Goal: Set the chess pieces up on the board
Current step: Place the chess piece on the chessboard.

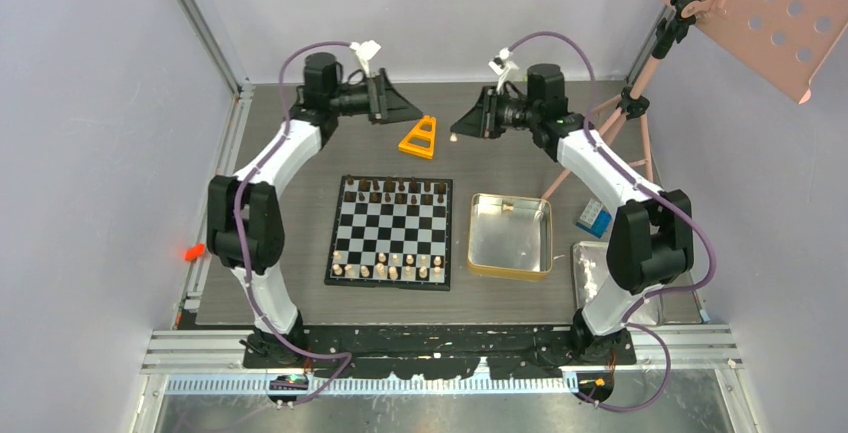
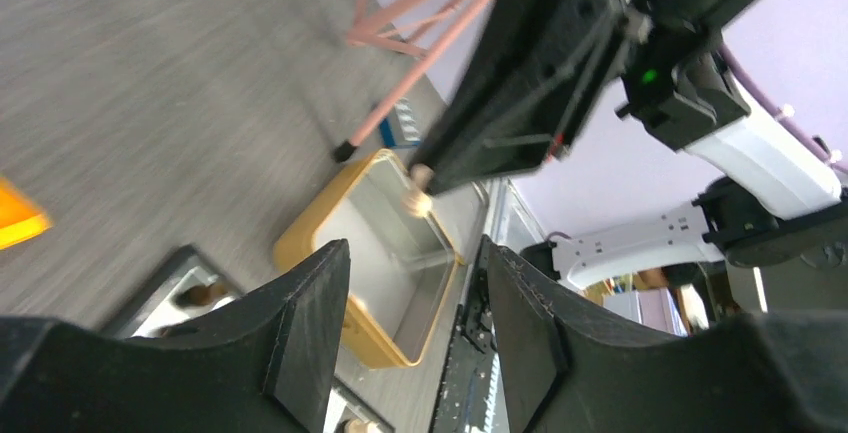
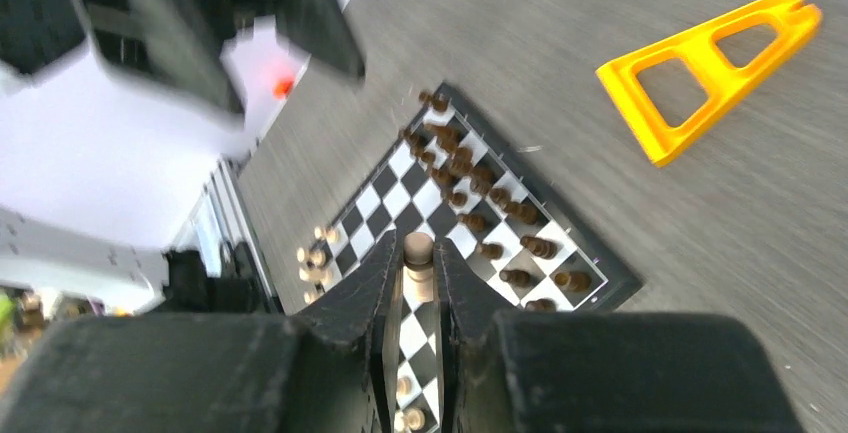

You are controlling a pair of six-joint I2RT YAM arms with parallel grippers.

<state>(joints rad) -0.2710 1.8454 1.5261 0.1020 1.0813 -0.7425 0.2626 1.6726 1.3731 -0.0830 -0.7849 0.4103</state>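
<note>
Seen from overhead, the chessboard (image 1: 390, 228) lies mid-table. Dark pieces (image 1: 395, 191) line its 12 o'clock edge and pale pieces (image 1: 392, 269) its 6 o'clock edge. A gold tin (image 1: 508, 273) sits just beside the board at 3 o'clock, and an orange triangular frame (image 1: 416, 151) lies past the board at 12 o'clock. Both arms hang over the far side of the table. The left gripper (image 1: 405, 111) is at about 11 o'clock from the frame. The right gripper (image 1: 458, 133) is at 3 o'clock from it, with a pale piece (image 1: 455, 137) at its tip.

In the left wrist view, the left fingers (image 2: 310, 323) are spread wide, with nothing between them and touching nothing. The tin and the right gripper with its piece show through the gap.

In the right wrist view, the right fingers (image 3: 365, 303) are pinched on the pale piece, whose round head pokes out past the tips. It is probably a pawn, though the view is blurred. It is held in the air, with the board below.
</note>
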